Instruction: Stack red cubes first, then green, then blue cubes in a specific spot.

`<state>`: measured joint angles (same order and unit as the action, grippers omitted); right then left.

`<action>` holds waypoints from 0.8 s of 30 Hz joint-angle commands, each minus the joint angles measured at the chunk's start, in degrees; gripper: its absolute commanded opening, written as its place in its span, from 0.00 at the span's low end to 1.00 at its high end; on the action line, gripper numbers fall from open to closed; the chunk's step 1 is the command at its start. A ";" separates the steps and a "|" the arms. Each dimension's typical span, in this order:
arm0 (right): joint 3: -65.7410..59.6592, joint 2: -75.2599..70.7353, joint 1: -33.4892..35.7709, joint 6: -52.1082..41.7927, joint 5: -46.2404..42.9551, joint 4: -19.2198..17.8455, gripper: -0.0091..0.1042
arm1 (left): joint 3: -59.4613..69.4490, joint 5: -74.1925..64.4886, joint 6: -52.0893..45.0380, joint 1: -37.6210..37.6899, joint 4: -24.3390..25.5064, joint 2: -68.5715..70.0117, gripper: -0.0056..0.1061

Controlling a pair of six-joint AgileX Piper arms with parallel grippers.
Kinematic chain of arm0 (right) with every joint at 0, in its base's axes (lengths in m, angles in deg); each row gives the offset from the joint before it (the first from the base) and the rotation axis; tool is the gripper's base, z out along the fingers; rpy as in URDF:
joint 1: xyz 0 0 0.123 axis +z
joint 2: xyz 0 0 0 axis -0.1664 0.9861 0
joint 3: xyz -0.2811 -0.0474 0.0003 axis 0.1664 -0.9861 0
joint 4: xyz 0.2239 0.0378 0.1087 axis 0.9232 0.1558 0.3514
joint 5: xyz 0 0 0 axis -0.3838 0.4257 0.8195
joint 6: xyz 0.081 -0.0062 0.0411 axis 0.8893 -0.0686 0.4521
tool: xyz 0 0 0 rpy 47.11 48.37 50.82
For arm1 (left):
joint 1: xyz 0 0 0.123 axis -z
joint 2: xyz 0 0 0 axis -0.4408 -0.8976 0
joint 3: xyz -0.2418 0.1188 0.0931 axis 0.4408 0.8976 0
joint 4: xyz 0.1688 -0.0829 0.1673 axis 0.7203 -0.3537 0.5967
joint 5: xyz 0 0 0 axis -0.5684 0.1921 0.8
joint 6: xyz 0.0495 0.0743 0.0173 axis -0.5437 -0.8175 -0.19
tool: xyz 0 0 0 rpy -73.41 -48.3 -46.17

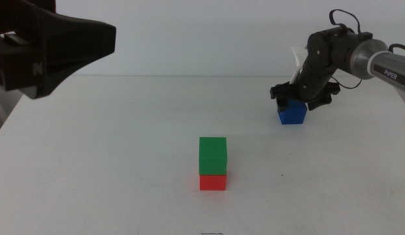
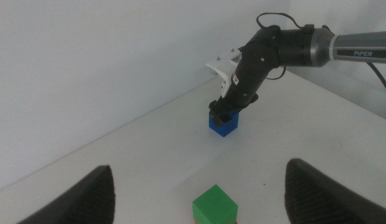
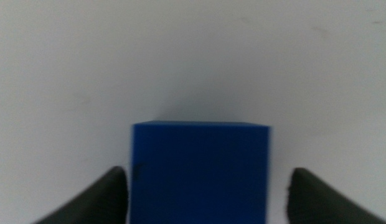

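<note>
The green cube sits on the red cube at the table's front centre. The blue cube rests on the white tabletop at the back right. My right gripper is lowered over it. In the right wrist view the blue cube lies between the open jaws, with a small gap on each side. My left gripper is open and empty, raised at the left. Its wrist view shows the green cube below, the blue cube and the right gripper farther off.
The white table has nothing else on it. The right arm's cables loop above its wrist. The left arm's dark body fills the upper left corner of the middle view.
</note>
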<state>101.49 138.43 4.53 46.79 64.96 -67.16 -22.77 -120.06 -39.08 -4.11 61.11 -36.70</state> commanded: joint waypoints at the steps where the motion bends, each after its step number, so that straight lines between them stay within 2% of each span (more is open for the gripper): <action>1: 1.78 -3.77 -0.23 2.05 -1.94 -3.21 0.47 | -1.52 4.05 0.46 0.10 -1.69 -0.02 0.89; 3: 1.78 -3.77 -0.23 2.61 -0.96 -3.74 0.24 | -1.52 4.05 0.46 0.10 -1.69 -0.02 0.89; 5: 1.78 -4.27 -0.23 2.62 2.27 -3.66 0.07 | -1.52 4.05 0.46 0.10 -1.69 -0.02 0.89; 10: -2.58 -11.01 1.20 3.60 2.58 -3.95 0.07 | -1.52 3.99 0.46 0.10 -1.69 -0.02 0.89; 16: -22.15 -30.82 5.76 14.77 -2.95 -6.21 0.07 | -1.52 4.06 0.46 0.10 -1.69 -0.02 0.89; 18: -26.75 -37.14 8.65 20.99 -2.49 -8.60 0.07 | -1.52 4.04 0.46 0.10 -1.69 -0.48 0.89; 20: -27.73 -40.91 12.57 27.26 0.41 -12.90 0.07 | -1.52 3.97 0.46 0.10 -1.69 -0.49 0.89; 22: -26.56 -42.58 17.95 33.24 5.44 -17.73 0.07 | -1.52 3.97 0.46 0.10 -1.69 -0.49 0.89; 24: -24.01 -42.04 22.52 37.17 10.85 -20.72 0.07 | -1.52 3.97 0.46 0.10 -1.69 -0.75 0.89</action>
<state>74.98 98.54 24.66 80.14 73.50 -83.04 -22.77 -120.06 -39.08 -4.11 61.11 -37.40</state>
